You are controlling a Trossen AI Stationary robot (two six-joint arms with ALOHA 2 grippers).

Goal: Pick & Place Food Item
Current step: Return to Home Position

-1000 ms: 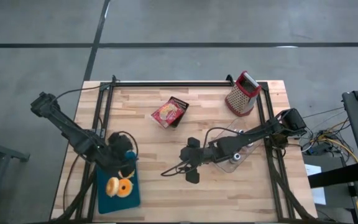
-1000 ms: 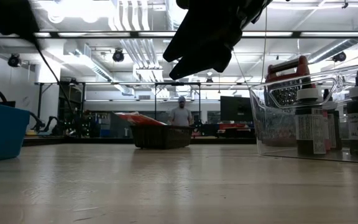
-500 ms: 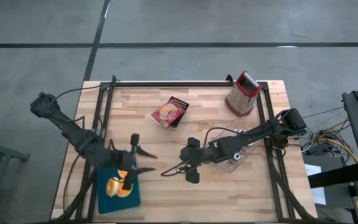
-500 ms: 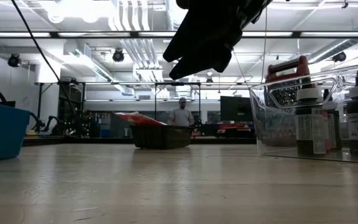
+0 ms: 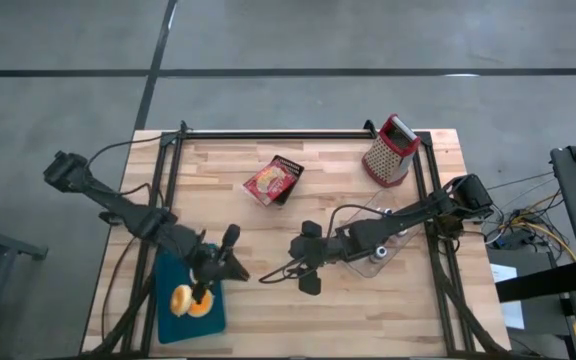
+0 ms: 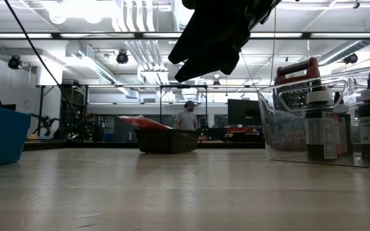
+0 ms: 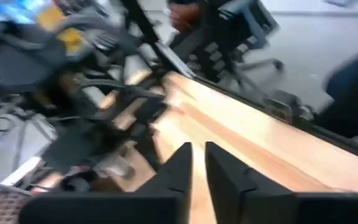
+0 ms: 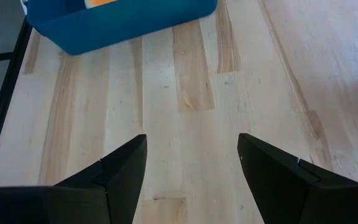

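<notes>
A blue bin [image 5: 190,305] stands at the table's near left with three round orange-yellow food items [image 5: 190,301] lying in it. My left gripper [image 5: 230,255] hovers just right of the bin, its fingers [image 7: 197,171] almost together with nothing between them. My right gripper [image 5: 303,267] hangs open over the table's middle above bare wood [image 8: 191,162]. The right wrist view shows the bin [image 8: 117,22] ahead of it. A red snack packet [image 5: 273,180] lies in a small black basket toward the far side.
A red box grater [image 5: 390,150] stands at the far right corner. A clear container [image 6: 326,119] holding dark bottles sits under the right arm. Black frame rails [image 5: 168,170] run along both table sides. A person [image 6: 186,119] stands far off in the room.
My left gripper has swung from above the blue bin to just right of it, tipped up toward level, and shut with nothing in it. The food items stay in the bin.
</notes>
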